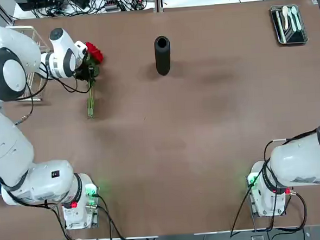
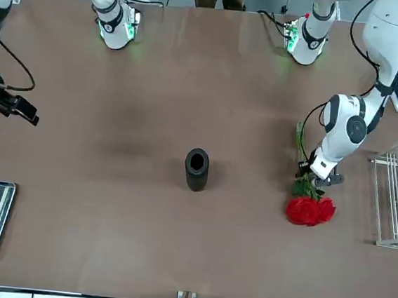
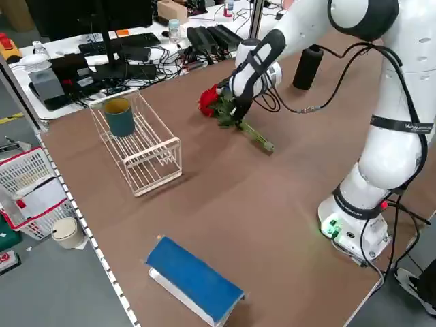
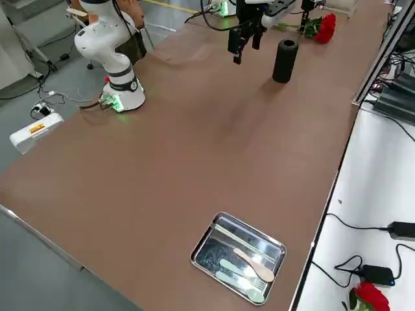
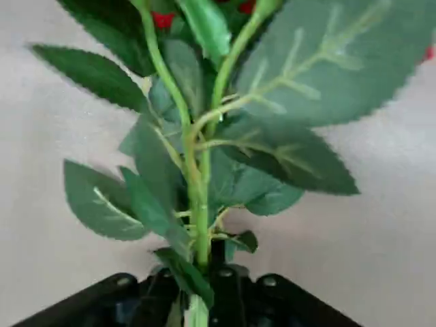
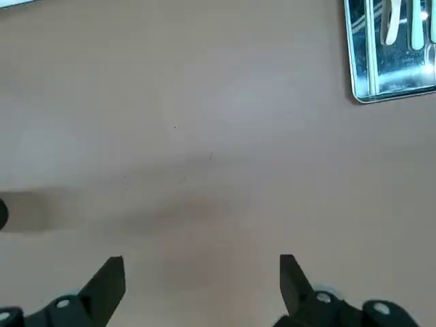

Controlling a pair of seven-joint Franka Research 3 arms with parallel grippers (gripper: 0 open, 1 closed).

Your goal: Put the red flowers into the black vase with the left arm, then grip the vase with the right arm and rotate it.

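Observation:
The red flowers [image 1: 94, 51] lie on the brown table at its far left, blooms pointing away from the robot and green stems [image 1: 90, 105] trailing toward it. My left gripper [image 1: 85, 73] is down on the bunch, shut on the stems just below the leaves [image 5: 199, 204]. In the front view the blooms [image 2: 309, 210] rest on the table in front of the left gripper [image 2: 321, 176]. The black vase [image 1: 162, 55] stands upright at the far middle, its mouth bare. My right gripper [image 2: 19, 109] hangs open above the table's right part, holding nothing [image 6: 202, 272].
A white wire rack [image 3: 139, 143] holding a dark teal cup [image 3: 120, 116] stands left of the flowers. A metal tray [image 1: 288, 24] with cutlery sits at the far right corner. A blue box [image 3: 194, 279] lies near the table's left front edge.

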